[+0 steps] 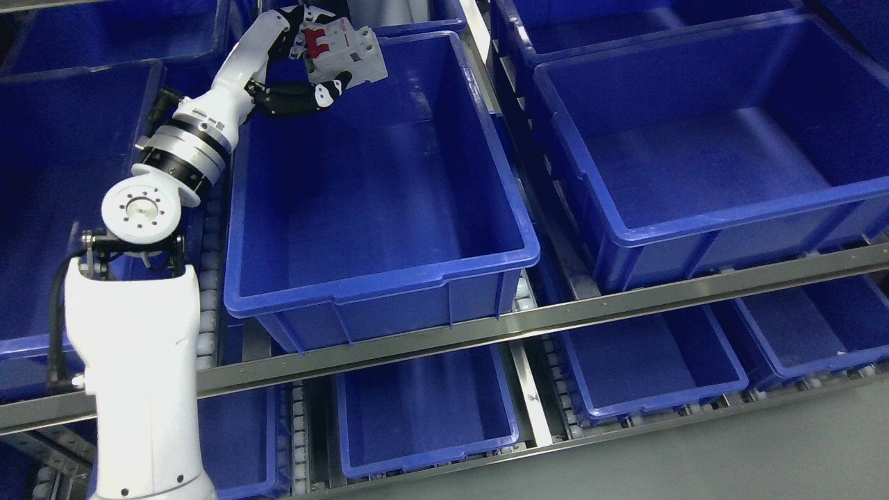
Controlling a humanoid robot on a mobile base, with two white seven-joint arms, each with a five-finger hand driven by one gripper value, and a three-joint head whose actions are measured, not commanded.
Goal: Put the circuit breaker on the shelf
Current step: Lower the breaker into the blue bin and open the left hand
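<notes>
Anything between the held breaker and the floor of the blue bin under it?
Nothing. In the head view the left hand holds the circuit breaker over the middle bin; the bin's inside looks bare.

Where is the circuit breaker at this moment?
In the head view, the circuit breaker sits at top centre-left, held in the left hand over the far left corner of the middle blue bin.
</notes>
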